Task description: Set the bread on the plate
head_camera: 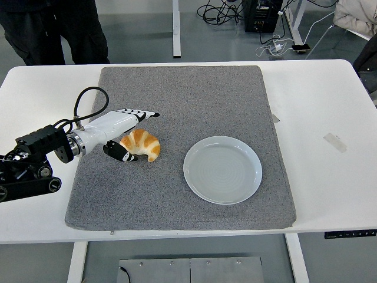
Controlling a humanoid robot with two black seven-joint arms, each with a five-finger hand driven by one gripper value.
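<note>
One hand working, closing in on the bread.
My left hand (121, 131) has fingers spread, thumb low beside the croissant (141, 143) on the grey mat (177, 194); I'd wrap it evenly before lifting toward the empty plate (222, 170) at right.

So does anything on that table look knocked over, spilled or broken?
Nothing stands out. The croissant lies whole on the grey mat, with the left hand open around its left end. The plate sits flat and empty beside it. A small piece of tape lies on the white table.
</note>
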